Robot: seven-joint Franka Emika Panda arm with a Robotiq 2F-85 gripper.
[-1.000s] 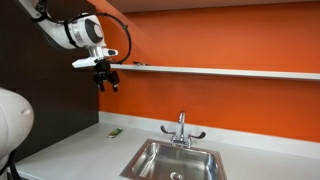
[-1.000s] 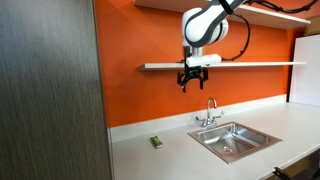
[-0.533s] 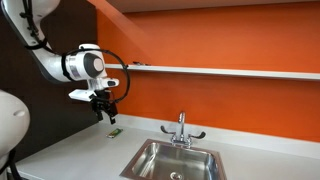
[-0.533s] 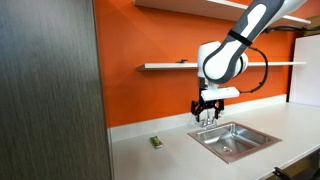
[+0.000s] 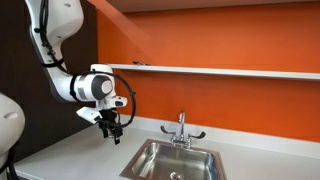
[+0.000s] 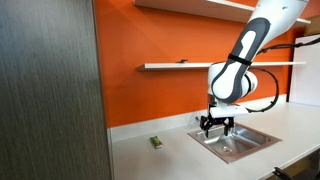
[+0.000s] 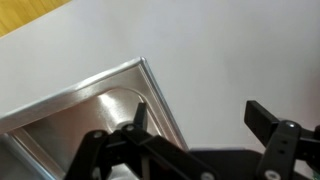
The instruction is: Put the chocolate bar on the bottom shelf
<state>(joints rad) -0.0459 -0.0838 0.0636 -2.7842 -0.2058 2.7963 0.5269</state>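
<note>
The chocolate bar (image 5: pixel 140 65) is a small green item lying on the counter; the bottom shelf (image 5: pixel 230 71) is a long white board on the orange wall. Both show in the exterior views, the bar (image 6: pixel 183 62) to the left of the sink. My gripper (image 5: pixel 113 130) is open and empty, well below the shelf. It hangs well above the countertop by the sink's edge (image 6: pixel 218 125). In the wrist view the open jaws (image 7: pixel 200 112) hold nothing, with bare countertop between them.
A steel sink (image 5: pixel 175 160) with a faucet (image 5: pixel 181 128) is set in the grey-white countertop (image 6: pixel 170 155); its corner shows in the wrist view (image 7: pixel 90 110). The chocolate bar lies on the counter. A dark panel (image 6: pixel 50 90) stands beside it.
The arm has come down and away from shelf height toward the counter by the sink. The gripper stays open and empty; the bar stays on the counter.
</note>
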